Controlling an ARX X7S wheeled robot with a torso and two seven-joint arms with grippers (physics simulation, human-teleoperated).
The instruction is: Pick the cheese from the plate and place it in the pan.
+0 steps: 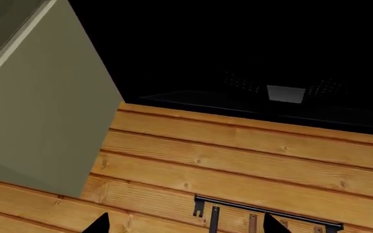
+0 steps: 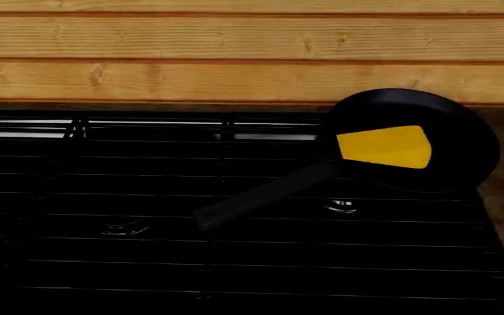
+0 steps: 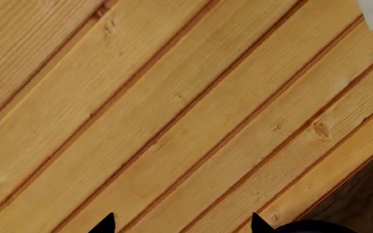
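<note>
Now both claws [image 1: 186, 224] [image 3: 183, 223] spread apart, empty; cheese [image 2: 385, 146] lies in pan [image 2: 462, 141]

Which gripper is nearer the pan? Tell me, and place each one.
Right, probably. The right gripper faces wall planks with a black curved edge, likely the pan, close beside its fingertips. The left gripper sees planks, a cabinet and a rack; no pan.

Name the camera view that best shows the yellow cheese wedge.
The head view: the yellow cheese wedge lies unobstructed inside the round black frying pan. Neither wrist view shows it; both face wooden planks.
</note>
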